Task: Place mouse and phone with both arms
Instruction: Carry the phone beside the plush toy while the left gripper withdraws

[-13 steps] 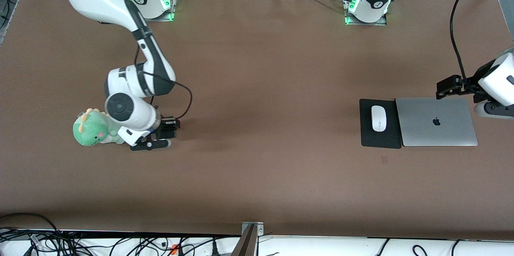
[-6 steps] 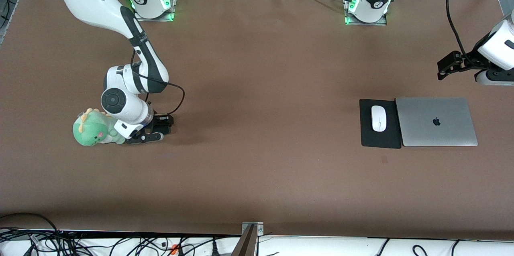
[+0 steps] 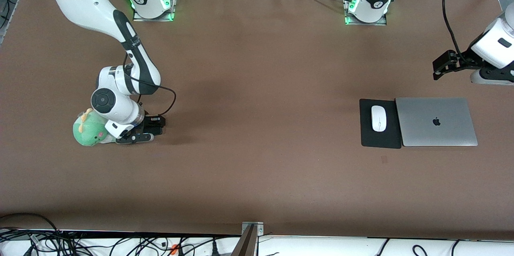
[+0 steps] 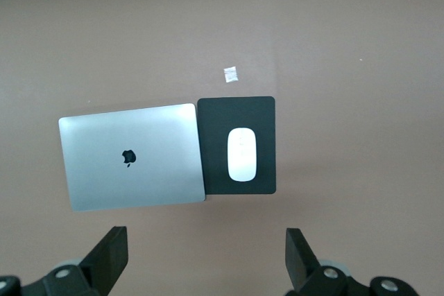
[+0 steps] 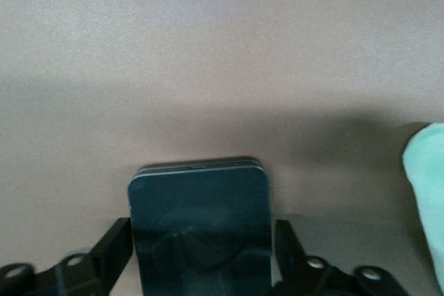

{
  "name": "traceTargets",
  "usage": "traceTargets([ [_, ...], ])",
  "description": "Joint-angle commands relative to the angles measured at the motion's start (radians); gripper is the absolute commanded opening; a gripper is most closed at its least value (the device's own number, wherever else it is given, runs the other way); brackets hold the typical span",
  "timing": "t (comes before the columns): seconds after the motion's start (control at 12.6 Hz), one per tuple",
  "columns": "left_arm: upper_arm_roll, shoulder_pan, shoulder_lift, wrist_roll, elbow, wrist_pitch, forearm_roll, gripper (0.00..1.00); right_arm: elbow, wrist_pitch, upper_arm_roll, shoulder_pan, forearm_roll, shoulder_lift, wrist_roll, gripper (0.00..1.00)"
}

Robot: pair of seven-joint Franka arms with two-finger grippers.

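The white mouse (image 3: pixel 378 118) lies on a black mouse mat (image 3: pixel 379 140) beside the laptop; it also shows in the left wrist view (image 4: pixel 242 154). The black phone (image 5: pixel 200 227) sits between the fingers of my right gripper (image 5: pixel 201 268), which is opening low over the table. In the front view my right gripper (image 3: pixel 134 138) is right beside a green plush, and the phone is hidden under it. My left gripper (image 3: pixel 486 77) is open and empty, up over the table past the laptop's back edge; its fingers are wide apart in the left wrist view (image 4: pixel 206 261).
A green plush dinosaur (image 3: pixel 86 131) sits at the right arm's end of the table, and its edge shows in the right wrist view (image 5: pixel 427 192). A closed silver laptop (image 3: pixel 435 121) lies beside the mat. A small pale scrap (image 4: pixel 231 74) lies near the mat.
My right arm has moved toward the plush with the phone and come lower. My left gripper has drawn away from the laptop toward the arms' bases.
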Motion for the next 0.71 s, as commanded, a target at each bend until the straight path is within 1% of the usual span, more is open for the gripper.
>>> traceTargets([
  [0.0, -0.002, 0.006, -0.007, 0.016, 0.010, -0.027, -0.017, 1.00, -0.001, -0.034, 0.013, -0.010, 0.018, -0.079, 0.042, 1.00],
  [0.16, 0.006, 0.010, -0.007, 0.018, 0.013, -0.048, -0.017, 1.00, 0.048, -0.147, 0.021, -0.004, 0.017, -0.145, 0.124, 1.00],
  [0.32, -0.002, 0.009, -0.007, 0.018, 0.033, -0.061, -0.017, 1.00, 0.108, -0.302, 0.021, -0.002, 0.017, -0.220, 0.162, 1.00],
  [0.63, 0.000, 0.010, -0.007, 0.018, 0.033, -0.064, -0.017, 1.00, 0.172, -0.526, 0.015, -0.002, 0.017, -0.374, 0.155, 1.00],
])
